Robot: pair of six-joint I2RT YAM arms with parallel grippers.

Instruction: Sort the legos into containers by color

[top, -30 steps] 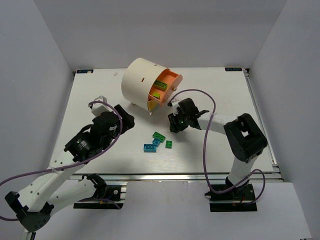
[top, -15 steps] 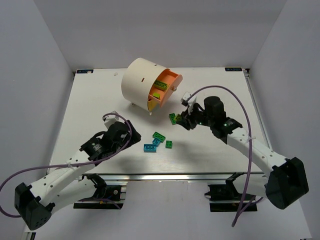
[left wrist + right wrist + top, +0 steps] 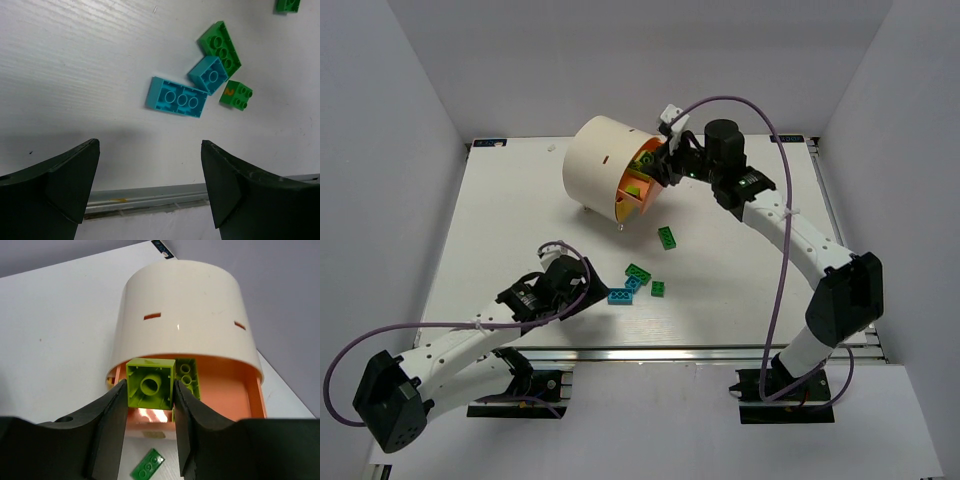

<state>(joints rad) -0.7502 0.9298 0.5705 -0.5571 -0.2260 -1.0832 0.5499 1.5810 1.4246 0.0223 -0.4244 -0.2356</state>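
My right gripper is shut on a yellow-green lego, hollow underside toward the camera, just above the open orange drawer of the cream drum. Another yellow-green brick lies in that drawer. In the top view the right gripper is at the drawer's mouth. A dark green brick lies on the table below it. My left gripper is open and empty, low over the table, short of a cyan brick, a smaller cyan brick and two green bricks.
The drum stands on short legs at the back middle of the white table. The brick cluster lies near the front edge, whose metal rail shows under the left fingers. Grey walls enclose the table.
The right arm rose from the table and swung back to the drum's open orange drawer with the yellow-green brick, leaving a dark green brick behind. The left arm slid nearer and right toward the cluster.
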